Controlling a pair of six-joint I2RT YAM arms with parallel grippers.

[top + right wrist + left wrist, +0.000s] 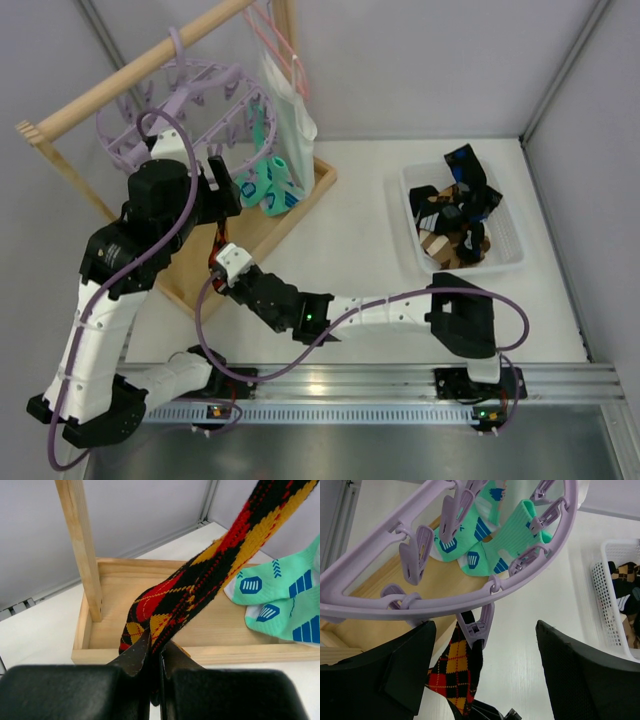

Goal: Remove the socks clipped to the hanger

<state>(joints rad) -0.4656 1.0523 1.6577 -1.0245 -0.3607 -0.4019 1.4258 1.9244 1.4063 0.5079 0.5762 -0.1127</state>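
Note:
The lavender hanger [470,587] hangs from a wooden bar, also seen in the top view [200,95]. Mint-green socks [485,540] hang from its clips. A diamond-patterned sock [452,665] hangs from one clip [477,625] at the ring's near edge. My left gripper [485,680] is open, its fingers [380,675] wide on either side of that clip and sock. My right gripper [159,660] is shut on the lower end of the diamond-patterned sock [200,585], which is stretched up and to the right. In the top view the right gripper [228,258] sits just below the left gripper [222,180].
A wooden rack with a tray base [150,630] and an upright post [80,545] holds the bar [130,75]. A white cloth [285,100] hangs on a pink hanger beside the ring. A white basket [512,240] at the right holds several socks.

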